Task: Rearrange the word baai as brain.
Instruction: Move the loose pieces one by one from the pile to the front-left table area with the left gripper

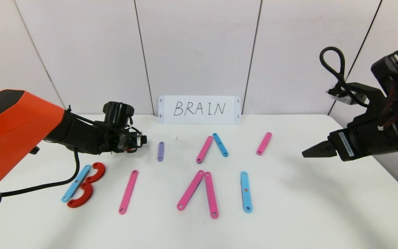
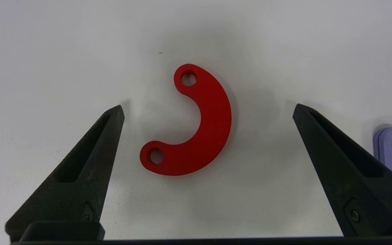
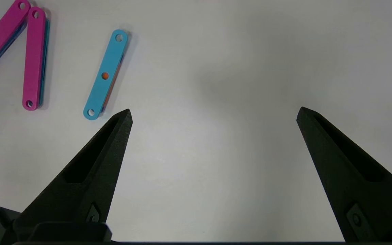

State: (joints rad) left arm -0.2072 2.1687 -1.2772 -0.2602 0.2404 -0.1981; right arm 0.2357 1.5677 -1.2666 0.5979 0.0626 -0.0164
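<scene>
In the head view, our left gripper [image 1: 140, 140] hangs low over the table [image 1: 306, 207] at about ten o'clock of the layout, just left of a short purple strip [image 1: 160, 151]. The red curve it is after is hidden under the wrist here. Below it lies the B: a blue strip [image 1: 76, 187] with two red curves [image 1: 92, 183]. Then come a long pink strip [image 1: 128, 192], a pink A [image 1: 199, 193] and a blue I [image 1: 246, 191]. A white card [image 1: 199, 109] at twelve o'clock spells BRAIN. Our right gripper [image 1: 318, 151] waits at three o'clock, above the table.

In the left wrist view, a loose red curve [image 2: 201, 126] lies flat between our spread jaws, touching neither, a little nearer one tip. The purple strip peeks in beyond the other. To do this well, we judge we should centre on the thick middle of the arc, go straight down, and close across its width so it does not swivel.

In the right wrist view, our jaws are spread over bare table, pinching nothing; the blue I sits near one tip at about eleven o'clock.
</scene>
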